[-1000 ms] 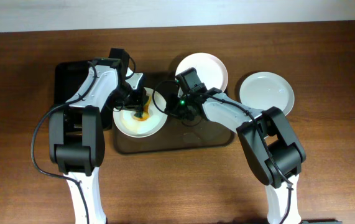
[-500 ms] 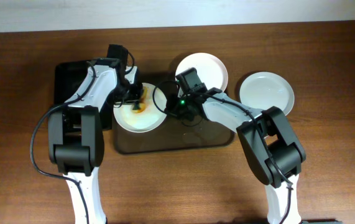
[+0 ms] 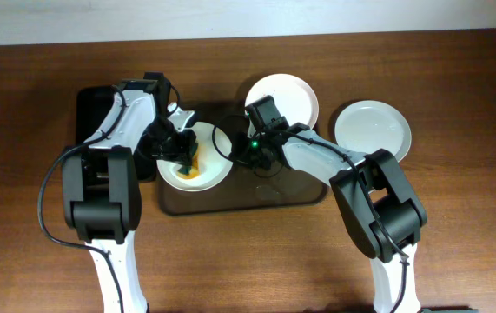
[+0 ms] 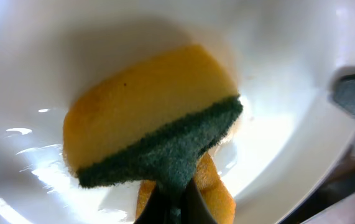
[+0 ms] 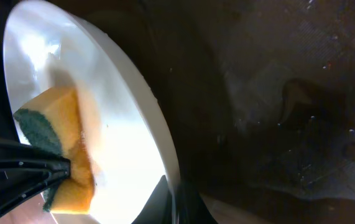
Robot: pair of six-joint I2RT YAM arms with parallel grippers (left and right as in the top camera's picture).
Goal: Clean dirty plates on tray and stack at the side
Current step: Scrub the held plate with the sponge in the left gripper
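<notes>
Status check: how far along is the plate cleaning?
Done: the rightmost plate lies on the table beside the tray, looking clean. In hand: the left hand presses a sponge into the leftmost plate, on the tray; the right hand pinches its rim. Left: finishing it, the middle plate at the tray's far edge, stacking.

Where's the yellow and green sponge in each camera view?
Overhead: sponge left of centre, on the smeared white plate.
Left wrist: sponge fills the middle, against the plate.
Right wrist: sponge at lower left, on the plate.
Shared landmark: that white plate.
</notes>
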